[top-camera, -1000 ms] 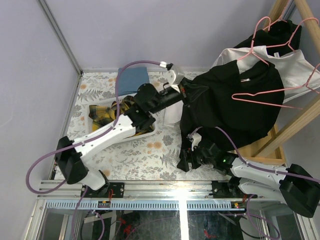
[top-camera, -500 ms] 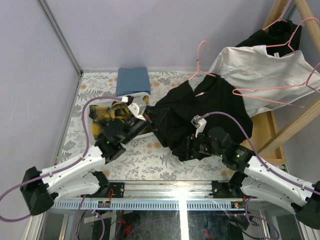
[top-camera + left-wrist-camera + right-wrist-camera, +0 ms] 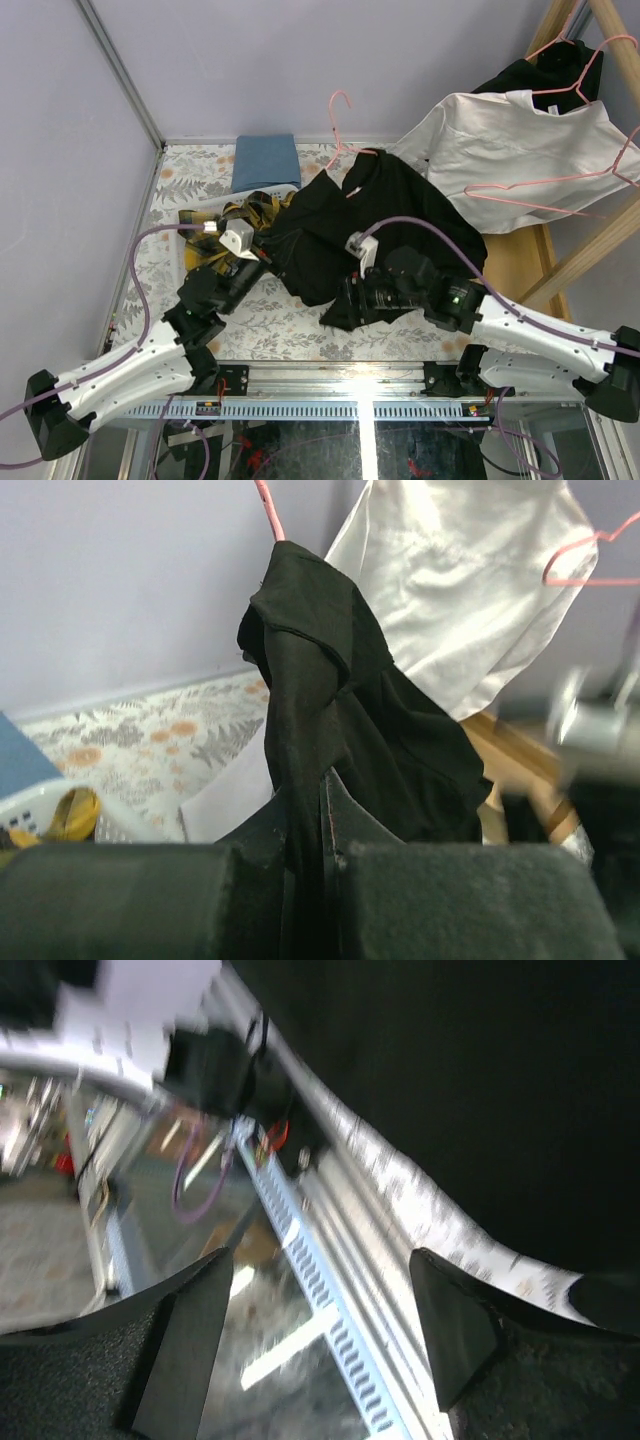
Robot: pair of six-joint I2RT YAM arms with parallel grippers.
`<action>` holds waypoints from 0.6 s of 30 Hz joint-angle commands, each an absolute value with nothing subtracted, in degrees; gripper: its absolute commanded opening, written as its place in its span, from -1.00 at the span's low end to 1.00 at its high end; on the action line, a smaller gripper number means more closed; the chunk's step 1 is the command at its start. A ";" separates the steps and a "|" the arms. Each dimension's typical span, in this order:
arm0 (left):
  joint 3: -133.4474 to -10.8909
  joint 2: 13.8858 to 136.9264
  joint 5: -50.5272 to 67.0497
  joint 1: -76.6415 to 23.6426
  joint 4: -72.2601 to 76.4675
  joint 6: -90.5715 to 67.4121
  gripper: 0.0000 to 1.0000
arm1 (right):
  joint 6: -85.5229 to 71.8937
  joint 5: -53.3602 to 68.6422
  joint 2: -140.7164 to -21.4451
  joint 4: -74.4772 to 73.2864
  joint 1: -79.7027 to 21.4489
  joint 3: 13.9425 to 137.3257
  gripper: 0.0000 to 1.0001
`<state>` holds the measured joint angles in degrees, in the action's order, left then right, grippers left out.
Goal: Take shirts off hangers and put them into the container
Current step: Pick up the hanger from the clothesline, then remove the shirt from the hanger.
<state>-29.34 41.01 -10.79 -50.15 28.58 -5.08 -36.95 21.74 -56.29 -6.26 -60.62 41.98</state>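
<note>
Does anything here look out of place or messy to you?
Yes. The black shirt hangs stretched and crumpled over the table, one fold pinched in the shut left gripper, with a pink hanger caught in its collar, hook poking up and hooked on nothing.

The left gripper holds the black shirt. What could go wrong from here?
The pink hanger is still in the black shirt, so it may be dragged into the container. The left gripper pinches only a thin fold, which could slip. The right gripper is open, so nothing restrains the hanger.
</note>
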 commanded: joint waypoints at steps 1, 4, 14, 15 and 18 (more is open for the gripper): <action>-23.83 35.69 -10.74 -49.84 27.40 -8.24 -1.00 | -35.61 -2.03 -53.94 -12.40 -60.77 54.24 0.56; -21.83 32.68 -7.79 -49.84 25.17 -9.88 -1.00 | -36.73 -12.59 -56.18 -15.58 -60.76 59.14 0.59; -23.55 31.32 0.85 -50.29 14.32 -8.19 -1.00 | -51.75 -29.62 -71.71 -22.40 -60.73 71.33 0.66; -23.77 31.22 0.47 -50.46 13.13 -7.73 -1.00 | -53.55 -30.79 -72.54 -22.72 -60.73 71.57 0.66; -24.23 31.29 0.73 -50.91 12.29 -6.84 -1.00 | -61.14 -34.70 -74.90 -26.43 -60.75 72.54 0.67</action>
